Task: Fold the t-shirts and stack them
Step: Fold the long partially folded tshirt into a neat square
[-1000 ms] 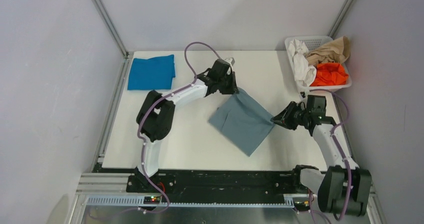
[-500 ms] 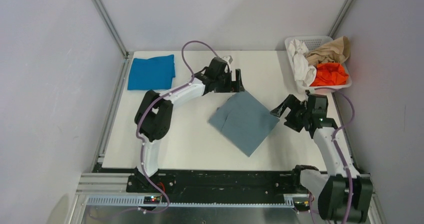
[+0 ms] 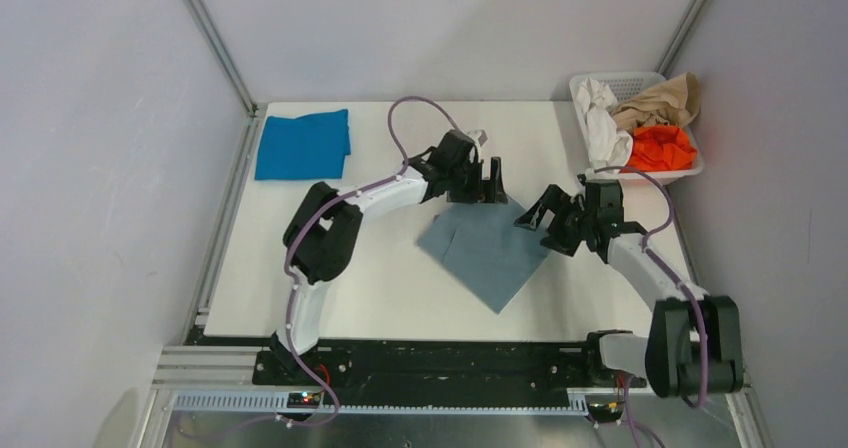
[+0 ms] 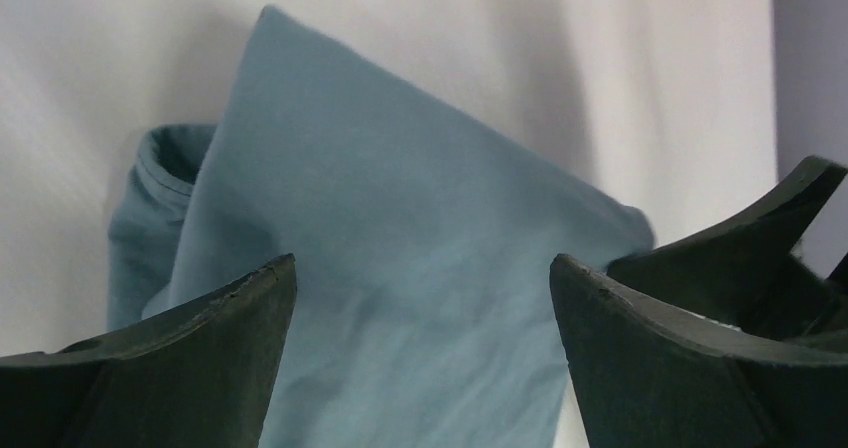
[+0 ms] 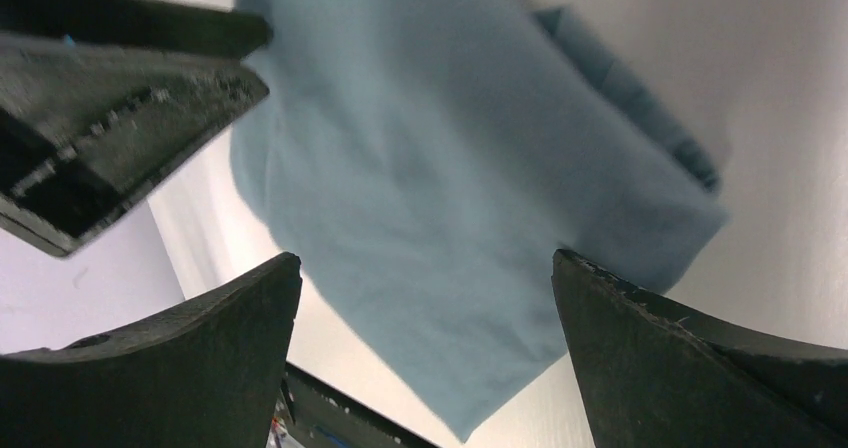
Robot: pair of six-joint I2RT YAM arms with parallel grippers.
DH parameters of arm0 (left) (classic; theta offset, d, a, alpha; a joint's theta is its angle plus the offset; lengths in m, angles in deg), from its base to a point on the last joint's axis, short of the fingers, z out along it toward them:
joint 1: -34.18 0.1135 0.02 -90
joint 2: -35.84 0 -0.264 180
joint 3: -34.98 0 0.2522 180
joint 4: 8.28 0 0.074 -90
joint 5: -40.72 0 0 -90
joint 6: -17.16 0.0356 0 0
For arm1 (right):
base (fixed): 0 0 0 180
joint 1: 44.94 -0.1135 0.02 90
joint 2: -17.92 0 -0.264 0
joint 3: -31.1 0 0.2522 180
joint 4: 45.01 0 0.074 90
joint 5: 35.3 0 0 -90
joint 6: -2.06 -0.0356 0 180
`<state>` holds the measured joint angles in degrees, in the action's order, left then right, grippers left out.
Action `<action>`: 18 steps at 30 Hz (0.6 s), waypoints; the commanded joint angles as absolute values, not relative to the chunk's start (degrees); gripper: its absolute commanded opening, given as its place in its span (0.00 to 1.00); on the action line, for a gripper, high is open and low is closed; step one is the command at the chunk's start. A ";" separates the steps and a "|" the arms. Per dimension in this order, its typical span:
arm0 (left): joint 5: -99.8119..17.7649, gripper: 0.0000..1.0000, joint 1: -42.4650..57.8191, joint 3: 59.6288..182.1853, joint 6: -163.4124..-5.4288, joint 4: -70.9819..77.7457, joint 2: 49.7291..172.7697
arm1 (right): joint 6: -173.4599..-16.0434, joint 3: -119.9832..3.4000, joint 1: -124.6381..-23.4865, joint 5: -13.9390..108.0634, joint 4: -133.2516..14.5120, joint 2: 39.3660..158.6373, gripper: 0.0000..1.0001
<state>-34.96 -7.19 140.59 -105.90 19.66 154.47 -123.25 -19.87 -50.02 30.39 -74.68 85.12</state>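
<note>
having released the folded grey-blue t-shirt [image 3: 490, 250] lying beneath them, the left gripper [image 3: 494, 182] and right gripper [image 3: 545, 224] hovered wide open, the fold apparently finished.

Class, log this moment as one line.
left fingers: open over grey-blue t-shirt | right fingers: open over it | grey-blue t-shirt: folded, ungripped | blue t-shirt: folded, far-left

The right gripper [image 5: 425, 266] hovered with its jaws spread wide over the folded grey-blue t-shirt [image 5: 450, 168], gripping nothing. The shirt lay flat on the white surface [image 5: 790, 88], with the left gripper [image 5: 240, 63] at its upper-left edge.
</note>
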 commanded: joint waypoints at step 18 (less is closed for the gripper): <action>-57.75 1.00 -5.31 113.53 -111.12 16.85 139.57 | -117.68 -42.37 -51.81 33.21 -68.93 120.91 0.99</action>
<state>-49.45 -5.94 115.06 -111.69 13.17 142.87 -121.08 -40.00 -51.09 24.84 -64.42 120.40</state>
